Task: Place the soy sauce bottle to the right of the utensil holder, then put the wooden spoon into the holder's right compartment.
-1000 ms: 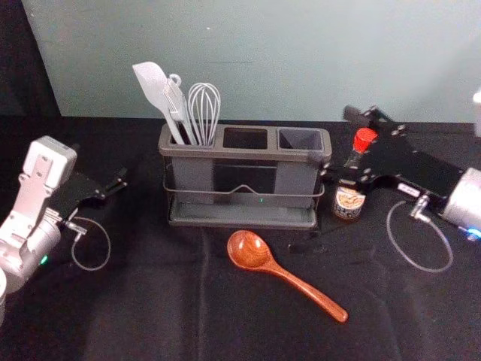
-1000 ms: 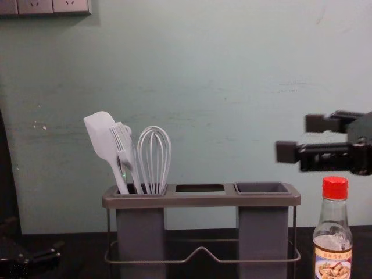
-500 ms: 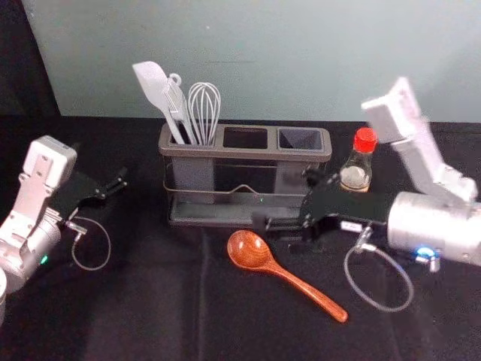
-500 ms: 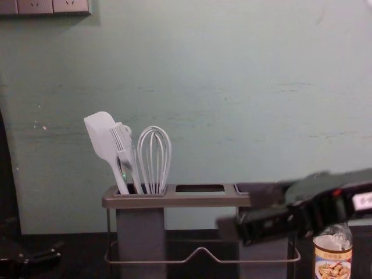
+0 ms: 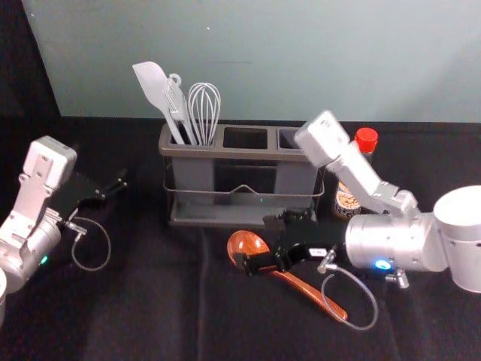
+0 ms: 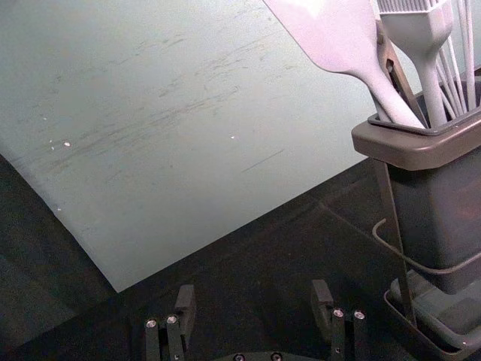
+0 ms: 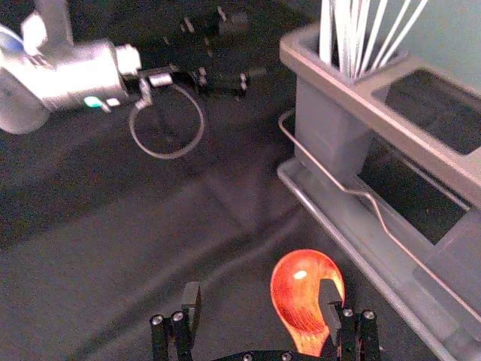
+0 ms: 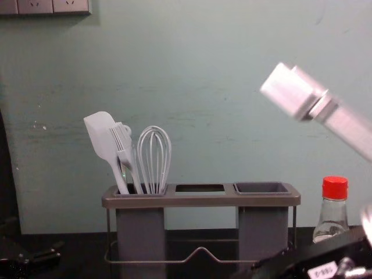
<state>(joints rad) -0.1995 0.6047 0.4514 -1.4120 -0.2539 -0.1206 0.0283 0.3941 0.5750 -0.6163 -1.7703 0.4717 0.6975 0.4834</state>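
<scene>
The utensil holder, a grey-brown rectangular rack with grey compartments and a wire rail (image 5: 244,153), stands upright on the desk, which is covered with black cloth (image 5: 143,308). The soy sauce bottle, a clear glass bottle with a red cap and a printed label (image 5: 347,201), stands upright just beside the holder, on its right side; in the head view the right arm partly covers it. The wooden spoon, reddish-brown with a round bowl and a long straight handle (image 5: 244,242), lies on the cloth in front of the holder, its bowl toward the holder and its handle angled to the right and toward the robot. The right gripper (image 5: 255,241) is positioned above the spoon, near its bowl and neck. Its jaws are wide apart with nothing clamped; in the right wrist view, one jaw overlaps the edge of the bowl. The vertical clearance between jaws and spoon cannot be determined. The left gripper (image 5: 104,167) is parked to the left of the holder, well apart from it, with its jaws wide apart and unloaded. The left compartment contains a pale grey spatula (image 5: 152,81), a pale grey brush (image 8: 121,142) and a pale grey wire whisk (image 5: 204,101).
</scene>
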